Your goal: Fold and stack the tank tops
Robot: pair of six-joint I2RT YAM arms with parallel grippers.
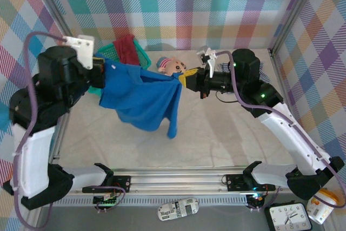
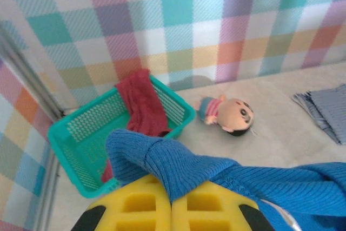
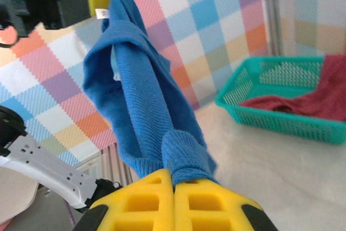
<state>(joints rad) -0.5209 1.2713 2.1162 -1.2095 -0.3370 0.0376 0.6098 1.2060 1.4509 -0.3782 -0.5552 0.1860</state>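
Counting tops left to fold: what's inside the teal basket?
A red top lies in the basket, draped over its far rim. The blue top covers part of the basket's inside, so anything there is hidden.

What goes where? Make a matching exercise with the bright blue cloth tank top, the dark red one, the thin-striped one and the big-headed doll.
1 blue tank top
2 red tank top
3 striped tank top
4 doll

A draped over teal mesh basket
B flat on table, far from basket
C held by left gripper and right gripper
D lying beside basket

Pairs: 1C, 2A, 3B, 4D
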